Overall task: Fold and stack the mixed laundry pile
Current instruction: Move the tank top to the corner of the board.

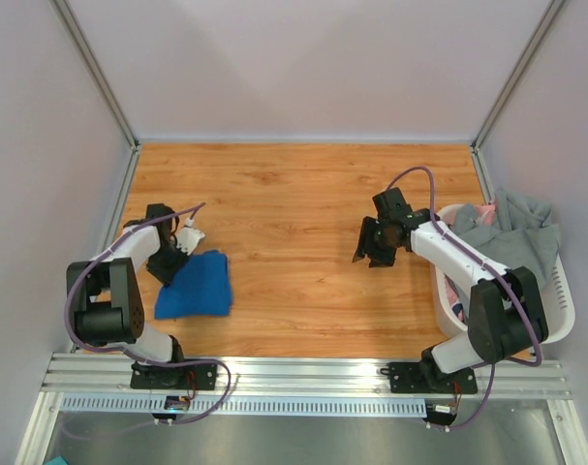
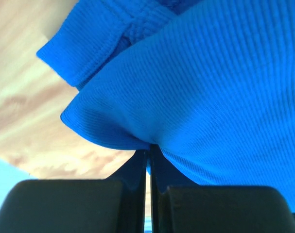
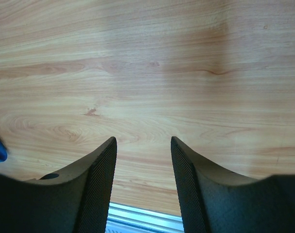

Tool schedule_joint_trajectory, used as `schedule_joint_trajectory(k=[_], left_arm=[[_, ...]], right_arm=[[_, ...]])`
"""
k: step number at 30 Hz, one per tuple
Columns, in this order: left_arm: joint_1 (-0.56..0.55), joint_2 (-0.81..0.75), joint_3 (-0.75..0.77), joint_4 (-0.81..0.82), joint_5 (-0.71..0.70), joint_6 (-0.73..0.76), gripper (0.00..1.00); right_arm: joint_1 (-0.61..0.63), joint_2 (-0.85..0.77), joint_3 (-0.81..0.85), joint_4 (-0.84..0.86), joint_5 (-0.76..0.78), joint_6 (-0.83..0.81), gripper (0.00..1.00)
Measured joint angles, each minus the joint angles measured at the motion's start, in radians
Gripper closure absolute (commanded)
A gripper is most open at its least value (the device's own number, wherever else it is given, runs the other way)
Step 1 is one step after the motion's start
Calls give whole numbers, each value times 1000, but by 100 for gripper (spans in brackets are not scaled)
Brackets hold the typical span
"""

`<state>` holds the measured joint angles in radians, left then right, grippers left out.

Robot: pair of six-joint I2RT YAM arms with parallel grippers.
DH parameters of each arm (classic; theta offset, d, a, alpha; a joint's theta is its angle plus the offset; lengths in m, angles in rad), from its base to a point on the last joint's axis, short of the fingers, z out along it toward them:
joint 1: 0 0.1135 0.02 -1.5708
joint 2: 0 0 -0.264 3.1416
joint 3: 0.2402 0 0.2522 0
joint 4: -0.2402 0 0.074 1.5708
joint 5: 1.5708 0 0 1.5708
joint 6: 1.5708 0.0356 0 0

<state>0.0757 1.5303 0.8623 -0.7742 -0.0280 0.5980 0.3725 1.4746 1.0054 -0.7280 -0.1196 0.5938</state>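
Robot lab cell. Wood-grain table (image 1: 303,194) seen beneath right gripper (image 1: 374,258), enclosed by white panels (image 1: 313,68); aluminium rail (image 1: 303,373) bolted nearside, behind the gripper.

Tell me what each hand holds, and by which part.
Left hand is shut on the blue garment, pinching a fold at its edge near a hem. Right hand is open over the table, holding nothing.

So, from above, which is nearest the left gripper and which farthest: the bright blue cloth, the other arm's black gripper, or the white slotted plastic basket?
1. Bright blue cloth: pinched in the left gripper, left side.
2. Right arm's black gripper: open, right of centre.
3. White slotted plastic basket: far right.
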Motion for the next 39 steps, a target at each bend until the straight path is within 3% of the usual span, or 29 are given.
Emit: schedule_joint_trajectory(k=[10,28,39], left_arm=[[303,-35,-26,74,-119,226,100],[490,-1,-16,261,-195,448,100],[537,5,-16,291,-193,484,100]], right_arm=[[0,-1,23,-29,39,-20,49],[0,-23,43,-46,85,-35,47],[0,-22,51,-46,85,-42,47]])
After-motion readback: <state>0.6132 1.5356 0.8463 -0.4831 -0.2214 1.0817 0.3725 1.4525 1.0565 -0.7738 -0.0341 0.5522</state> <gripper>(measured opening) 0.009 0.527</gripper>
